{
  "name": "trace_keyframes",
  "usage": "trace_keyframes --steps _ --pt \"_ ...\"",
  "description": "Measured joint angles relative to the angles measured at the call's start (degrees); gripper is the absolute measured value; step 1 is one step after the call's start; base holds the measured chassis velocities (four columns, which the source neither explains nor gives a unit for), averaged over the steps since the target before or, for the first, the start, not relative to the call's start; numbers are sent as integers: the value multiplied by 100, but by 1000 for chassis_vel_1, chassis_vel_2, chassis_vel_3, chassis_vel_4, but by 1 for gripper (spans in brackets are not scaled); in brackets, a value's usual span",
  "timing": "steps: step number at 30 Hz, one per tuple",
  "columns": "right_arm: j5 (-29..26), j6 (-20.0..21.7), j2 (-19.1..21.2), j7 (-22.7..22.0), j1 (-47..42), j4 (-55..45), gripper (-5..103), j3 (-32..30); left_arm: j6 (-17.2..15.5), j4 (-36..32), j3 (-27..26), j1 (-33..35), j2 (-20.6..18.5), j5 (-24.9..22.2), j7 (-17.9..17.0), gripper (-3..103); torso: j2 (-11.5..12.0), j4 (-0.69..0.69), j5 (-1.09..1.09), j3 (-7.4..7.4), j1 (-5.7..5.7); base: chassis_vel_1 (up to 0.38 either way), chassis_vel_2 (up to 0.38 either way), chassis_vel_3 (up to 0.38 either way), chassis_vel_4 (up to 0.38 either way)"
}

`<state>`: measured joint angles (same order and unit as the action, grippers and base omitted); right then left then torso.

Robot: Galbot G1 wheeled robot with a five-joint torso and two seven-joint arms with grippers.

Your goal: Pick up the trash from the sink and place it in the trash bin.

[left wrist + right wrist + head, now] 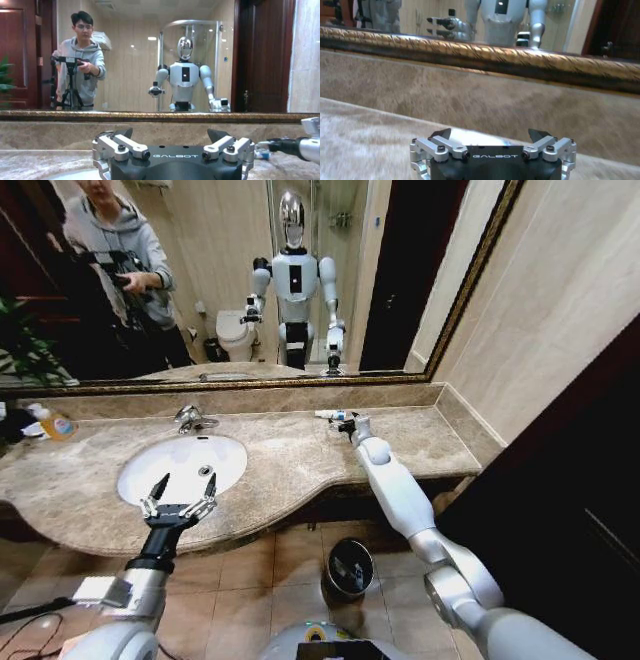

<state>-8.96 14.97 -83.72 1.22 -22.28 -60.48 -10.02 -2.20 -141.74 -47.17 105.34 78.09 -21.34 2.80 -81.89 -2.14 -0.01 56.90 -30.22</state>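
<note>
The white oval sink (160,470) is set in the marble counter. My left gripper (180,496) hovers open over the basin's front rim, nothing between its fingers; in the left wrist view the left gripper (171,133) faces the mirror. My right gripper (350,426) is low over the counter by the back wall, open, beside a small white tube with blue marks (329,416). In the right wrist view the right gripper (490,133) has the pale tube (476,137) lying just ahead of its spread fingers. The black round trash bin (349,568) stands on the floor below the counter.
A chrome faucet (187,418) rises behind the basin. A clear bottle with orange liquid (56,424) stands at the counter's far left. The mirror's gold frame (485,56) and the marble backsplash close off the back. A tiled wall bounds the right.
</note>
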Motion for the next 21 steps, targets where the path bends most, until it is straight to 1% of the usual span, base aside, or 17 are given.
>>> trace_keyframes --steps 2,4,5,7,8,10,12,18,21 --pt "101 -175 -119 71 231 461 100 -1 0 0 -1 0 0 0 0 100 0 -1 0 1 -1 0 0 0 0" --pt "232 -408 -185 215 436 898 100 -8 0 0 0 0 0 0 0 100 0 2 1 1 -1 0 0 0 0" --pt "232 -408 -185 215 436 898 100 -8 0 0 0 0 0 0 0 100 0 2 1 1 -1 0 0 0 0" --pt "300 -605 -220 381 665 1377 100 -7 0 0 0 0 0 0 0 100 0 3 1 1 -1 0 0 0 0" --pt "307 -640 -222 432 713 1484 100 -7 0 0 0 0 0 0 0 100 0 3 1 1 -1 0 0 0 0" --pt "311 -656 -219 471 748 1566 100 -7 0 0 0 0 0 0 0 100 0 2 1 0 -1 0 0 0 0" --pt "316 -675 -158 619 795 1728 100 -6 -1 0 0 0 0 0 0 100 0 1 1 0 -1 0 0 0 0" --pt "277 -602 116 927 522 1445 100 30 -1 0 0 0 0 0 0 100 -2 1 2 -4 3 0 0 0 0" --pt "267 -579 186 997 459 1401 100 31 -1 0 0 0 0 0 0 100 -3 1 2 -5 4 0 0 0 0"
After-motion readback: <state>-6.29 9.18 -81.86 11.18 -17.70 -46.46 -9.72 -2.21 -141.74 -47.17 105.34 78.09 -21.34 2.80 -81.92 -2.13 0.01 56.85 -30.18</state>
